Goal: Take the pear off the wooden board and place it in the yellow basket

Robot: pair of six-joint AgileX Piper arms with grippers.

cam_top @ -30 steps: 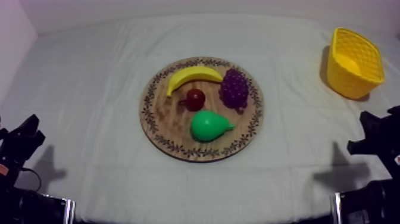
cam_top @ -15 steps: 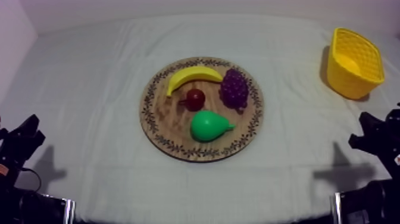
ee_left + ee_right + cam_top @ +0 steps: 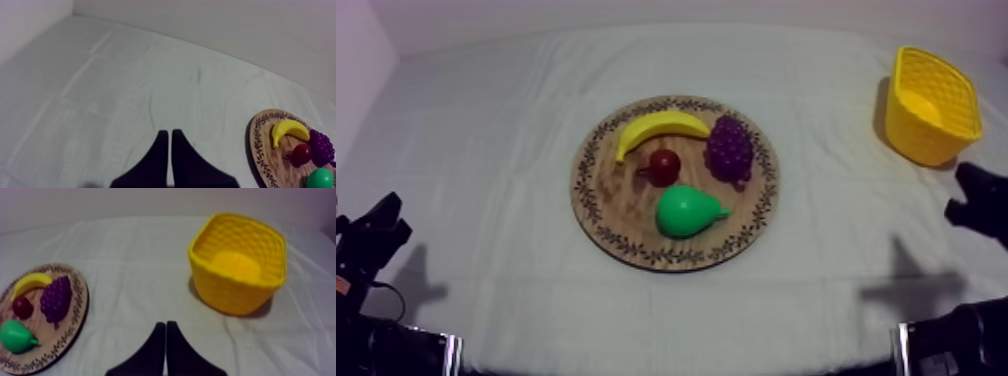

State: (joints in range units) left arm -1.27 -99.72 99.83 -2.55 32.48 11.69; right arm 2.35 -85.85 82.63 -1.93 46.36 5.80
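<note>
- The worktop (image 3: 486, 150), under its grey-white cloth: nothing lying on it has shifted in the past second.
- The wooden board (image 3: 598, 215) sits at the centre. It carries a banana (image 3: 658, 127) on its far side, grapes (image 3: 731, 148) to the right and a small red fruit (image 3: 664, 165) in the middle.
- The yellow basket (image 3: 932, 105) stands empty at the far right, well apart from the board.
- The right hand (image 3: 165, 324) is the one mover. It has slid farther back along the right edge, likely the opening of its reach for the fruit. Its fingers are pressed into a narrow wedge, holding and touching nothing.
- The left hand (image 3: 167, 132) stays at the near left, likewise closed on nothing.
- The pear (image 3: 688, 211) lies untouched on the board's near side, just beside the red fruit. The pick is not yet begun.
</note>
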